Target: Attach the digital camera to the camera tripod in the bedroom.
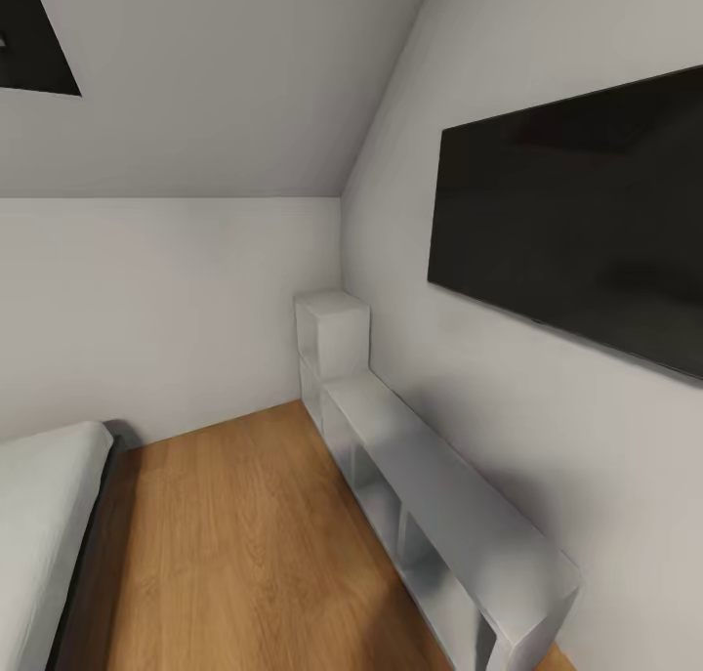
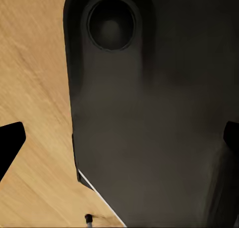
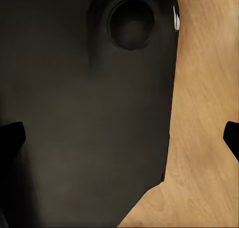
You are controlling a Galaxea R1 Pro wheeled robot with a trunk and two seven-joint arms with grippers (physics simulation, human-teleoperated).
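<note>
1. The head view looks into a bedroom corner: light wood floor (image 1: 244, 534), low white cube shelf (image 1: 439, 515), grey-edged bed (image 1: 49, 515), black wall screen (image 1: 576, 222).
2. Both pincers hang spread and empty over the dark robot base (image 2: 149, 128).
3. Camera and tripod are yet to be found; by my judgement, nothing is done.

No readable text, labels, brands, numbers or signs anywhere, not even on the dark wall screen (image 1: 576, 222).

The head camera is looking from up high into a room corner with a white shelf (image 1: 430, 476). Both wrist cameras are looking down, close to the robot's dark body (image 2: 149, 118), sharing the wood floor (image 1: 244, 554).
</note>
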